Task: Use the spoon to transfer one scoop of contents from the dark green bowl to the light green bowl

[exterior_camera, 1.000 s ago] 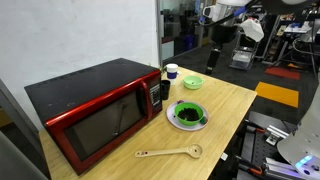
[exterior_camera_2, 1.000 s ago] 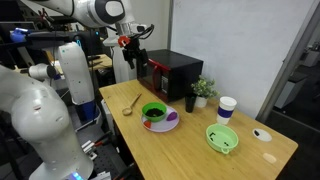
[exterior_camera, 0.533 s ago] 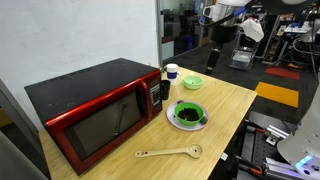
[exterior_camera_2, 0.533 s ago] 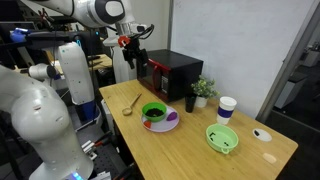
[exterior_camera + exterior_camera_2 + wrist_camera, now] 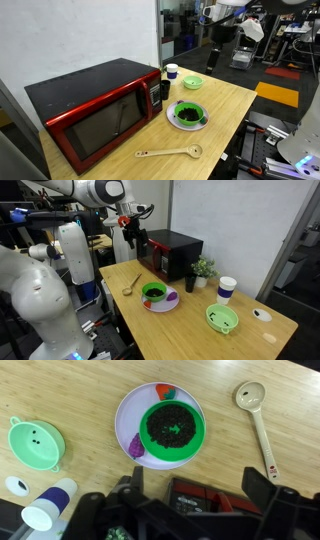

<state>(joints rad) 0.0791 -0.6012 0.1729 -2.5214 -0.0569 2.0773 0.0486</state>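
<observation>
Pale wooden counter (image 5: 190, 330) in a busy lab, with a glossy red microwave oven (image 5: 95, 110) at one end. Nothing has moved over the last second: every object lies exactly where it did, and the robot arm hangs high above the counter without descending, so by my reading the task has not begun. In the wrist view the end effector (image 5: 192, 485) fills the near edge, its two fingers spread wide apart and holding nothing. The pale wooden spoon (image 5: 258, 422), with a long slim handle and a round shallow head, lies flat and untouched on the counter to the right of the large dark green bowl (image 5: 174, 427), near it but not touching. That bowl sits on a round pale lilac plate (image 5: 128, 415) and holds a mass of dark, almost black loose material (image 5: 176, 430) filling its middle. Well apart to the left sits the small pale lime-green bowl (image 5: 35, 442), which holds just a few small dark bits. Near it stands a white cup with a blue band (image 5: 48, 505). Picking up the spoon looks like the first step.
</observation>
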